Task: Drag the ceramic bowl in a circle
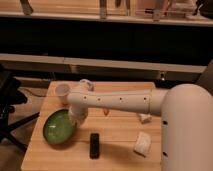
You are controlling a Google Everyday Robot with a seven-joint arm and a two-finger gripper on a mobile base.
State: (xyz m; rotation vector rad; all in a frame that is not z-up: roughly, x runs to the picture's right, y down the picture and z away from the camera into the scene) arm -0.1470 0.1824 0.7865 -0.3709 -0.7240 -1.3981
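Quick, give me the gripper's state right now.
Gripper: down at the right rim of the ceramic bowl on the wooden table; whether it grips the bowl cannot be told.

Vantage: I look down from beside the robot's own body, its white arm (120,101) reaching leftward across frame.
Facing: toward the table's (125,137) far edge and the dark shelving beyond.
Distance: mid-range; most of the tabletop shows.
Gripper (76,119): near the left edge, at the ceramic bowl (58,126).
Views: one only.
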